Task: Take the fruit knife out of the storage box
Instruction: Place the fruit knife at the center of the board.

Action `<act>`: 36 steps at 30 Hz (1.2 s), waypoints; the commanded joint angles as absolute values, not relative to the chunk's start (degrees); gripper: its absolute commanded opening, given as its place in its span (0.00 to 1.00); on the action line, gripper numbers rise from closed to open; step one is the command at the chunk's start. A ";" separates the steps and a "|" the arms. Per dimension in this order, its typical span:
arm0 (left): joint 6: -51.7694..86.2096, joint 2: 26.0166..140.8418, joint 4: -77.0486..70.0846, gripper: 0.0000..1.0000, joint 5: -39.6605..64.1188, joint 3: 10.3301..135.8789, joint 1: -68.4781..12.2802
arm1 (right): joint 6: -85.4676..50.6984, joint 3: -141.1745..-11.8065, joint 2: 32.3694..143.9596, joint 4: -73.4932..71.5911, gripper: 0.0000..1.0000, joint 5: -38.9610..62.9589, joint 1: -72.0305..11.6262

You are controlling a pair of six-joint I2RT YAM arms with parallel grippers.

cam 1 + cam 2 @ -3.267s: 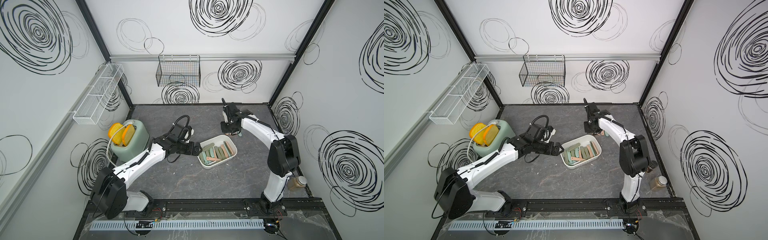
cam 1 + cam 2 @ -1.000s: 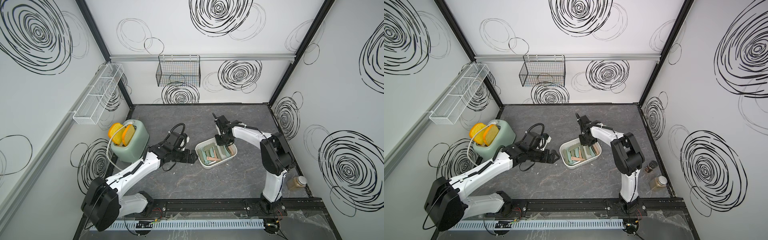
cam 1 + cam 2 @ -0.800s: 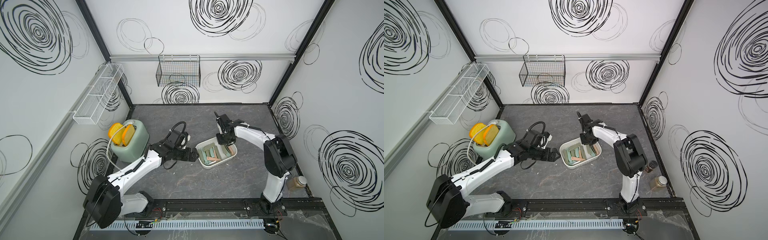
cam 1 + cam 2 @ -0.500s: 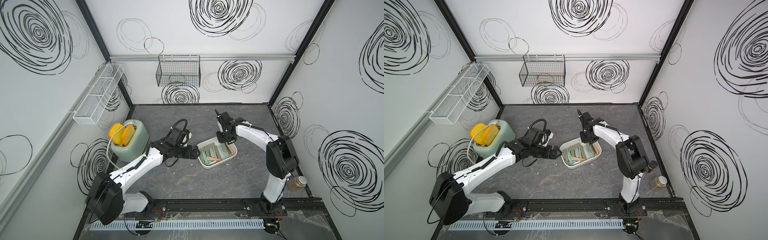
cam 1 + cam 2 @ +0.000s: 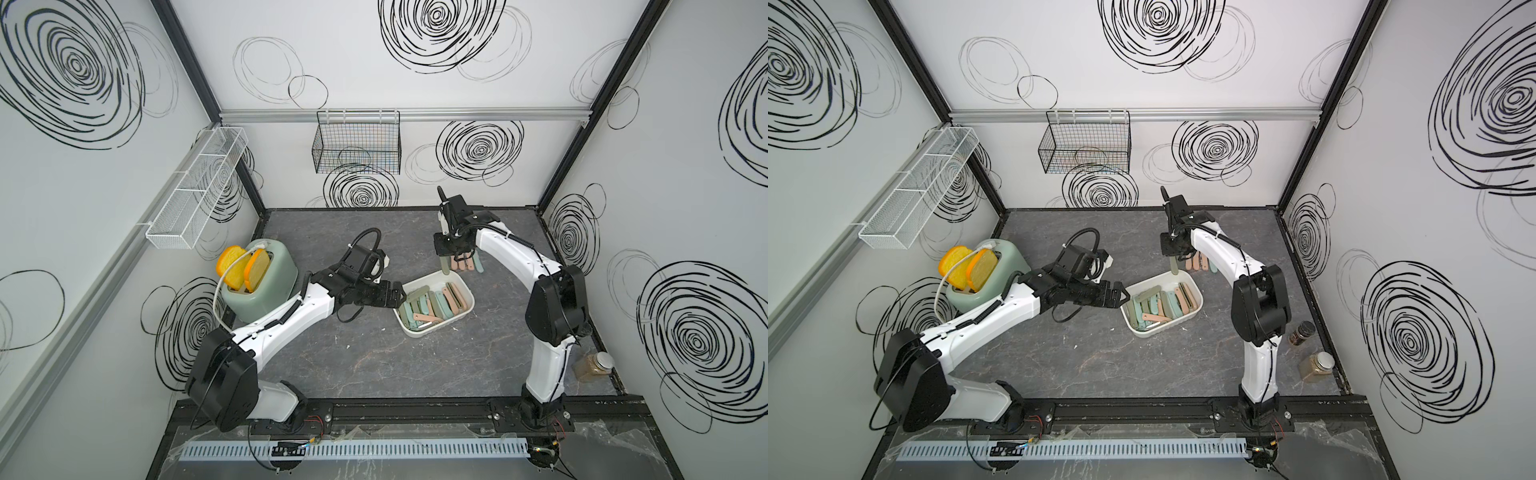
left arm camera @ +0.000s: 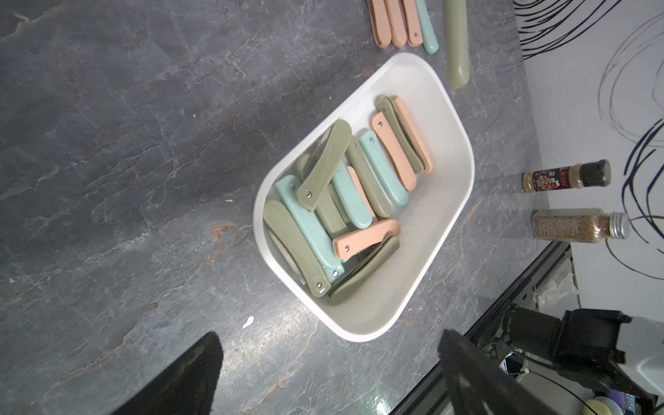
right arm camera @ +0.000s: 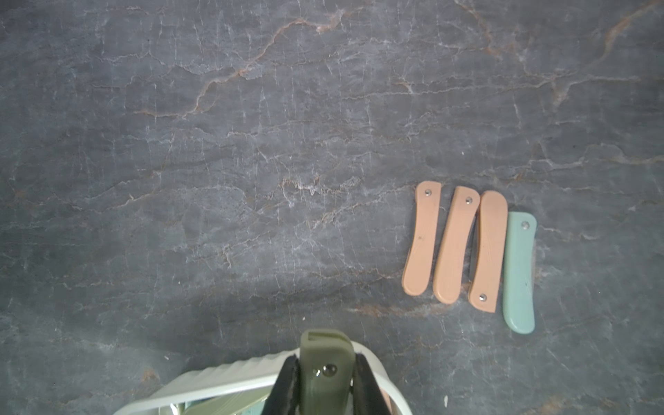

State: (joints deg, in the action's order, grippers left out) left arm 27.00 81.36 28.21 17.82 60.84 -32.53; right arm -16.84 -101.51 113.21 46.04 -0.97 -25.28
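Observation:
The storage box point(image 5: 471, 299) is a shallow white tub in the middle of the table, holding several folded knives in olive, teal and pink point(image 6: 381, 169). My right gripper point(image 5: 446, 253) hangs over the box's far end, shut on an olive-green folded fruit knife point(image 7: 323, 359) that points down with its tip just above the rim point(image 5: 1174, 268). In the right wrist view its fingers point(image 7: 287, 381) press both sides of the handle. My left gripper point(image 5: 400, 296) is open at the box's left end, nothing between its fingers point(image 6: 201, 363).
Three pink knives and a teal one point(image 7: 467, 248) lie side by side on the table behind the box. A green toaster with bread point(image 5: 259, 286) stands at the left. Two spice bottles point(image 5: 1316, 365) stand near the right wall. Wire baskets point(image 5: 357, 147) hang on the walls.
My right gripper has risen out of the box with the olive knife and drifted slightly toward the back. My left gripper has edged closer to the box's left end, still open.

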 commanded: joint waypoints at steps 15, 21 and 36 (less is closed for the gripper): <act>24.70 90.64 27.50 0.98 18.97 70.05 -31.04 | -14.52 -122.78 135.18 50.44 0.20 2.19 -19.04; 24.70 92.52 27.03 0.98 19.76 70.18 -30.48 | -13.90 -124.66 138.70 50.37 0.20 3.19 -17.94; 24.70 94.31 26.89 0.98 20.65 70.37 -30.06 | -13.87 -127.86 143.48 51.23 0.25 3.13 -17.51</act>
State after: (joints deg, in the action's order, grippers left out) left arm 25.87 94.19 28.14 19.70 69.14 -30.63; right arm -14.46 -126.15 142.56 49.19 3.29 -17.78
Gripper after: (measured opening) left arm 0.978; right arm 0.248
